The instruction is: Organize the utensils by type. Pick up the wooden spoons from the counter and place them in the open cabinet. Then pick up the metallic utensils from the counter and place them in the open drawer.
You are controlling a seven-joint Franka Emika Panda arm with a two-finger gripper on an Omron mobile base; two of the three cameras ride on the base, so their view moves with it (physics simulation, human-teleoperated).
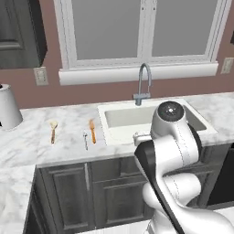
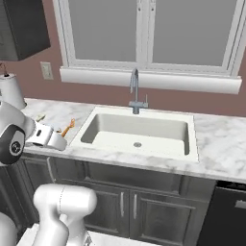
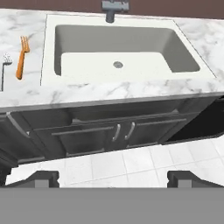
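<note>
The counter [image 1: 27, 141] is white marble with grey veining, over dark grey base cabinets [image 3: 92, 135]. The sink [image 3: 124, 39] is off-white with a silver-grey tap [image 1: 144, 84]. One wooden spoon [image 1: 53, 130] is tan with a pale bowl. The fork [image 3: 21, 61] is bright orange; the piece beside it [image 1: 85, 139] is silver-white. The wall [image 1: 27, 93] is reddish brown, the window frame [image 1: 137, 68] white. The floor tiles [image 3: 131, 164] are white.

On the counter [image 1: 27, 146], a wooden spoon [image 1: 53, 130] lies left of the silver utensil [image 1: 85, 139] and the fork [image 1: 93, 130]; the sink [image 1: 201, 122] sits right of them.
</note>
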